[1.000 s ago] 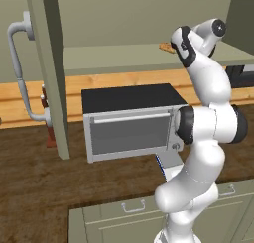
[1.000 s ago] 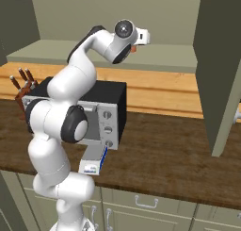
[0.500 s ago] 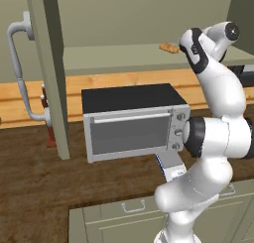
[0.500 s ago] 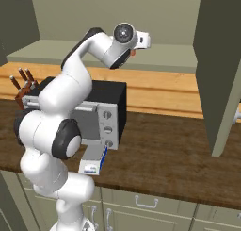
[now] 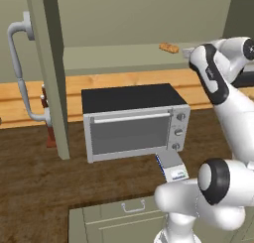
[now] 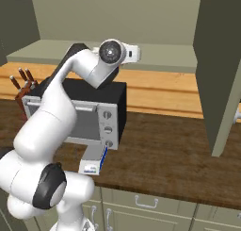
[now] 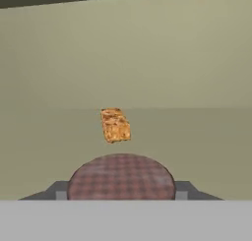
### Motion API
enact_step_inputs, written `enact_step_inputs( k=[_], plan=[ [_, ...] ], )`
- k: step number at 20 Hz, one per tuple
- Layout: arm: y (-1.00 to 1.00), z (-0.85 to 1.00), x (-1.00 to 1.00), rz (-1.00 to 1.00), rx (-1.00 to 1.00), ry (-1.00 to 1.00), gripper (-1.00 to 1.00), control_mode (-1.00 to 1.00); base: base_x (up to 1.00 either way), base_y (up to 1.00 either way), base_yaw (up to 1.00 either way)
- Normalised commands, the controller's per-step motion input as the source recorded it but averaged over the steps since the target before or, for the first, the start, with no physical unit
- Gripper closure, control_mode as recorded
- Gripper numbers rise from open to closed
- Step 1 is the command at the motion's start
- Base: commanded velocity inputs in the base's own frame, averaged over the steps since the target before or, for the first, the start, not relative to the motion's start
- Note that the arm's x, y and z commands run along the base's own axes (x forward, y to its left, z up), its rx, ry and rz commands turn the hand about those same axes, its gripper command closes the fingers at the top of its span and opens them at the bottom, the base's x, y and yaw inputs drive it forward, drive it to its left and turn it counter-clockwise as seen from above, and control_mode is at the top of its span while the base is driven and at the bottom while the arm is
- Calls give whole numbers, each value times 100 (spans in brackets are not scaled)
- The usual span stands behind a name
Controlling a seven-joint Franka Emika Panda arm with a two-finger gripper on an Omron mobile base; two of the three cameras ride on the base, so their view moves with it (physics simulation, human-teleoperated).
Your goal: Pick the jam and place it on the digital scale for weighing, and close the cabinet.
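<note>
The cabinet is seen standing open above the toaster oven, one door edge with its curved bar handle hanging to the left of the oven, the other door hanging well to its right; the arm is raised above the oven's right end and reaches into the cabinet's shelf. The digital scale lies on the wooden counter just in front of the oven's right corner, bare. In the hand view the jam is seen by its reddish lid, low and central, between the two finger tips of the gripper; a pastry lies beyond it on the shelf.

The fingers are either side of the jar and hold it. Drawing the jar out of the cabinet is judged to be the step in hand; it would be done well if the jar were kept centred, the fingers closed on the body below the lid, and the jar drawn straight back past the door.
</note>
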Motion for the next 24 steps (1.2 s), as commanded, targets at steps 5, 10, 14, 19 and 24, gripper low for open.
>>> enact_step_inputs(
  k=[5,10,14,19,24],
  plan=[
    [3,-36,-98,36,27,14,100,-100,0,0,0],
    [28,-49,-46,52,28,5,100,-100,0,0,0],
    [38,-66,-4,63,3,-2,100,-100,0,0,0],
    [56,-86,0,49,-14,-13,100,-100,0,0,0],
    [53,-74,-8,33,-14,-19,100,-100,0,0,0]
  ],
)
